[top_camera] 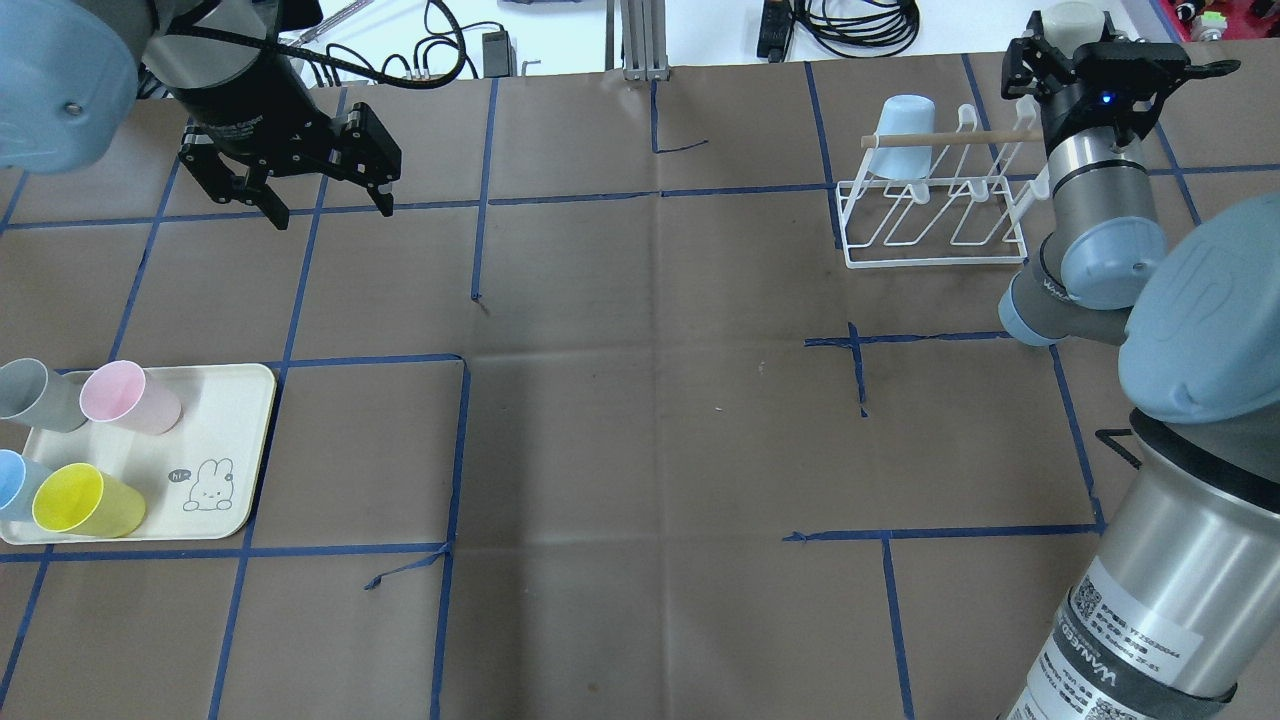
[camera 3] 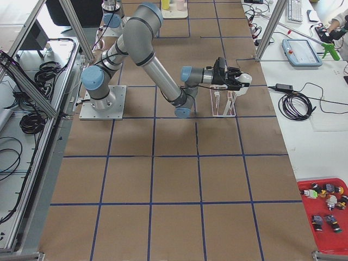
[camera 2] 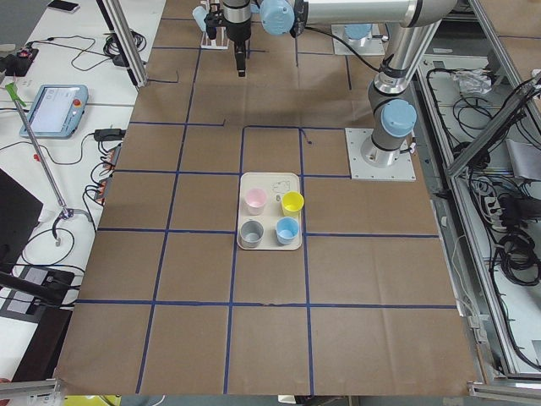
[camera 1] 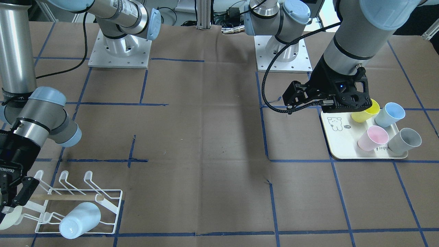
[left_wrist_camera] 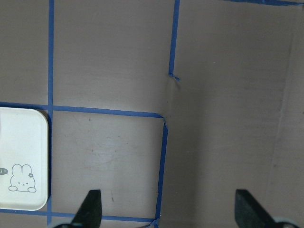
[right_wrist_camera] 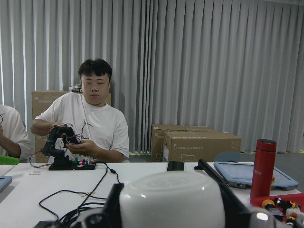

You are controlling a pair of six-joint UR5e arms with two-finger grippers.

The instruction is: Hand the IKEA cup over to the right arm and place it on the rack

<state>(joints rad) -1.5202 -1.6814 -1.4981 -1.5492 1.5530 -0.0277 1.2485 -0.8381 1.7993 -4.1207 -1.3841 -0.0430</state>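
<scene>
My right gripper (top_camera: 1080, 45) is shut on a cream-white IKEA cup (top_camera: 1070, 15) at the right end of the white wire rack (top_camera: 935, 215), level with its wooden dowel (top_camera: 950, 138). In the right wrist view the cup (right_wrist_camera: 171, 199) fills the space between the fingers, bottom towards the camera. From the front the same gripper (camera 1: 13, 206) and cup (camera 1: 7, 221) sit at the rack's (camera 1: 103, 206) end. One light blue cup (top_camera: 903, 130) hangs upturned on a prong. My left gripper (top_camera: 330, 205) hangs open and empty over bare table, beyond the tray.
A cream tray (top_camera: 220, 420) with a rabbit drawing holds yellow (top_camera: 88, 500), pink (top_camera: 130, 397), grey (top_camera: 30, 392) and blue (top_camera: 15, 478) cups standing upright. Blue tape lines cross the brown table cover. A person (right_wrist_camera: 97, 128) sits at a desk past the table's far edge.
</scene>
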